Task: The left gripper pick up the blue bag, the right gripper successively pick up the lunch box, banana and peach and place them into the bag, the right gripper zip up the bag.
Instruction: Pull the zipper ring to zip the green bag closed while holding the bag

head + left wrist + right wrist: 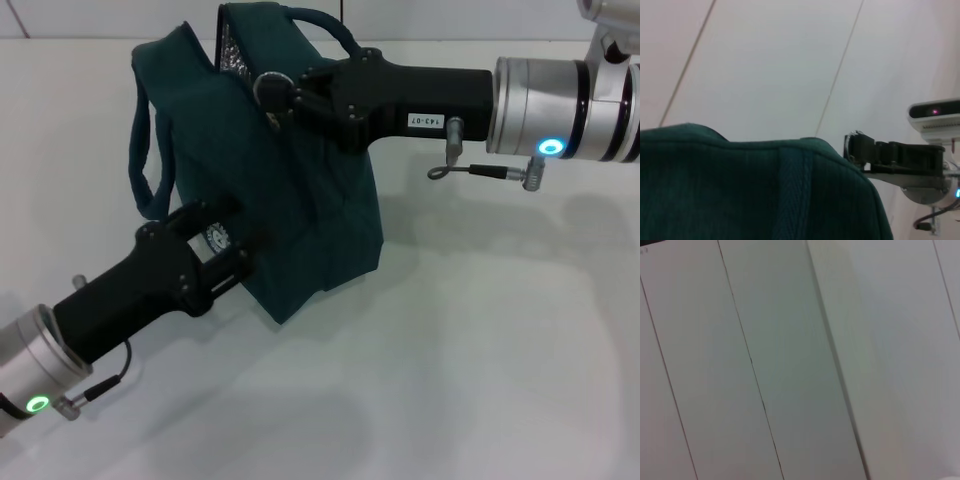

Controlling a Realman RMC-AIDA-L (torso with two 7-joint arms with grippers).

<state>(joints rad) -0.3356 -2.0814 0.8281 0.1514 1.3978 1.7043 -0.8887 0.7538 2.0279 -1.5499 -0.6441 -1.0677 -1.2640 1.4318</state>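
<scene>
Down at seven o'clock in the head view, the left tool [228, 232] reaches up onto the front of the blue bag [320, 225], its fingers part open by the white logo. Standing on the white table [480, 360], the bag fills the upper centre. From three o'clock the right tool [285, 95] meets the bag's top edge; I cannot tell its grip

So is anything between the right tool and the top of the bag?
Nothing visible. The right tool is already at the top edge of the bag, by its opening. The left tool is at the bag's lower front, clear of that spot.
</scene>
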